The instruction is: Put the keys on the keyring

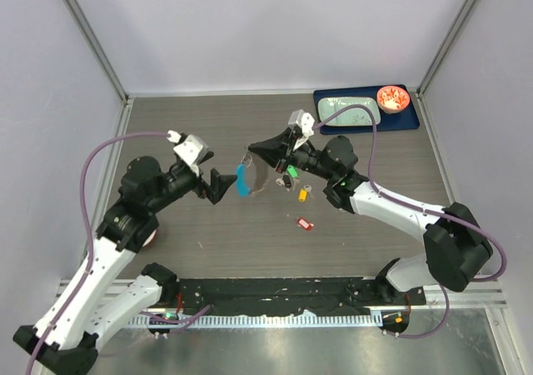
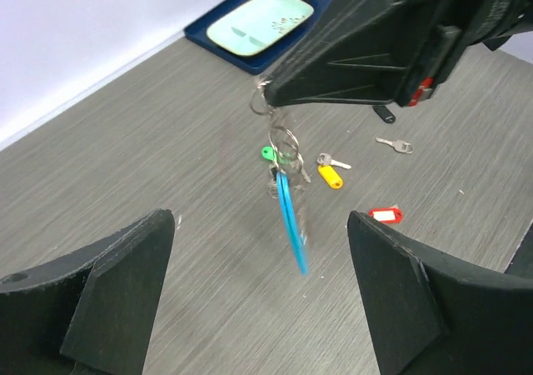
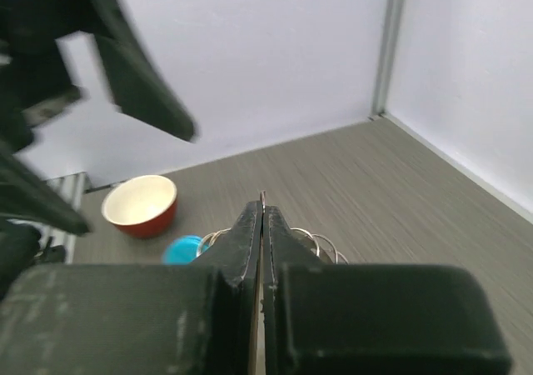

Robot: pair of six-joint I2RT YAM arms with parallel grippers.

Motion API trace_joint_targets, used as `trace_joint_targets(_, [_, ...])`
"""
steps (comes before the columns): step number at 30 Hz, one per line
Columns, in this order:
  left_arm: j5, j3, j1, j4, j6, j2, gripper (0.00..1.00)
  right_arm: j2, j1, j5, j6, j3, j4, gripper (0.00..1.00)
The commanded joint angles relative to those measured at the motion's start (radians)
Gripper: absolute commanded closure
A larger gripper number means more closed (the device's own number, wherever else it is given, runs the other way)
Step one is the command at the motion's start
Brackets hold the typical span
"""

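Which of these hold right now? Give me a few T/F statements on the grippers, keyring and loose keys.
1. The right gripper is shut on the keyring and holds it above the table. True.
2. The left gripper is clamped on the blue plastic piece. False: its jaws stand wide open, and the piece hangs free ahead of them.
3. The red-tagged key lies loose on the table. True.
4. The yellow-tagged key sits in the blue tray. False: it lies on the table near the red-tagged one. The tray holds a pale green plate and a red bowl.
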Motion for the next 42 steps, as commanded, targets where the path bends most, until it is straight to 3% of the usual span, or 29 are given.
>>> trace_joint_targets(1, [0.243, 0.039, 0.08, 0.164, -0.064, 0.088, 0.1, 0.008, -0.047, -0.239, 0.133, 0.03, 0.227, 0.99])
trace_joint_targets(9, [0.518, 0.013, 0.258, 0.431, -0.184, 0.165, 0.09, 0.087, -0.112, -0.376, 0.265, 0.056, 0.388, 0.99])
trace_joint_targets(14, [0.65, -0.012, 0.271, 0.471, -0.162, 0.183, 0.11, 0.093, -0.112, -0.415, 0.267, 0.048, 0.392, 0.99])
trace_joint_targets(28, [0.728, -0.141, 0.269, 0.523, -0.085, 0.122, 0.4, 0.137, -0.11, -0.497, 0.342, 0.054, 0.494, 0.99])
trace_joint_targets(35, [0.771, -0.156, 0.269, 0.534, -0.065, 0.125, 0.44, 0.162, -0.093, -0.54, 0.356, 0.063, 0.521, 0.99])
trace_joint_targets(42, [0.772, -0.152, 0.266, 0.528, -0.069, 0.134, 0.54, 0.165, -0.087, -0.552, 0.356, 0.067, 0.526, 0.99])
